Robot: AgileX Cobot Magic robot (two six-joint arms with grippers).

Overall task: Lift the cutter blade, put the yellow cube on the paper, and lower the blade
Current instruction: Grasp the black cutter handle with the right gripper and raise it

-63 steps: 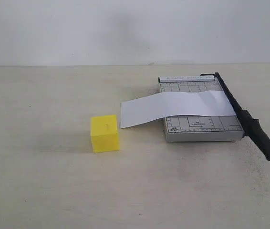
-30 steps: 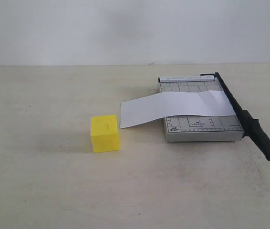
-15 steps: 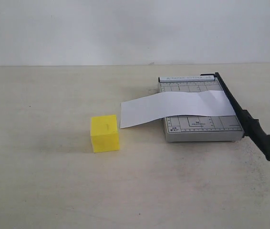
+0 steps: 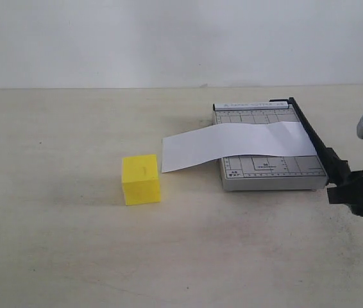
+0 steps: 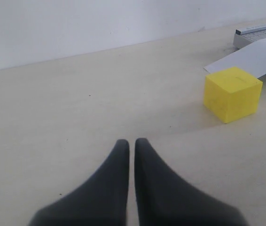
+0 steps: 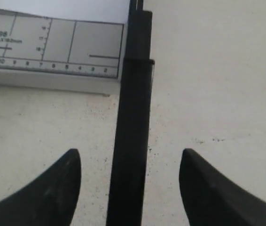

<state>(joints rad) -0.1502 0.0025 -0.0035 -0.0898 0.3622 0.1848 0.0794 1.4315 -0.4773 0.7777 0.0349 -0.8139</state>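
Observation:
The cutter blade (image 4: pixel 312 136) lies flat along the right edge of the grey trimmer base (image 4: pixel 271 172). The paper (image 4: pixel 233 146) lies across the base, and its left end hangs over the table. The yellow cube (image 4: pixel 141 179) stands on the table just left of the paper's end. My right gripper (image 4: pixel 356 193) is open, with one finger on each side of the blade's handle (image 6: pixel 134 117) and not touching it (image 6: pixel 129 155). My left gripper (image 5: pixel 131 143) is shut and empty, well short of the cube (image 5: pixel 231 93). It is outside the exterior view.
A white wall runs behind the beige table (image 4: pixel 72 244). The trimmer base (image 6: pixel 53 42) ends just beside the handle in the right wrist view. The paper (image 5: pixel 255 56) lies right behind the cube in the left wrist view.
My right gripper has come in from the right edge of the exterior view and now straddles the blade handle. The cube, paper and blade have not moved.

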